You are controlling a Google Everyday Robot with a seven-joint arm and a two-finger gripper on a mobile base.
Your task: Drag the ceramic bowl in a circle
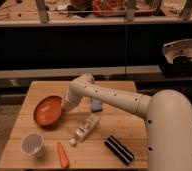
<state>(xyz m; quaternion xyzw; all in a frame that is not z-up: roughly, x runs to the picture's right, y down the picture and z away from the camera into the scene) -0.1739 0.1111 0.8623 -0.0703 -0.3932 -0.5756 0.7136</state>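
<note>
The robot's white body (171, 131) fills the lower right corner, closest to the camera. On the near edge of the wooden table (96, 156) a carrot (62, 154) lies with its tip pointing away. Just to its left a white cup (32, 144) stands upright. To the right, a black ribbed block (119, 149) lies at a slant near the table's front right.

Further in, a pale bottle (85, 128) lies on its side near the middle of the table, with its cap end toward the carrot.

Beyond it, the bowl (48, 110) sits on the left half of the table, well apart from the cup and the bottle, and looks empty. The gripper (65, 106) is at the bowl's right rim, low against it. I cannot tell whether it is clamped on the rim or only pressing there.

The arm (109, 97) runs from the gripper up over an elbow and back right to the body. A small bluish object (96, 105) stands just behind it.

Behind the table there is a dark counter (89, 45) with clutter on top. At the far right is a round grey dish-shaped part (181, 57).
</note>
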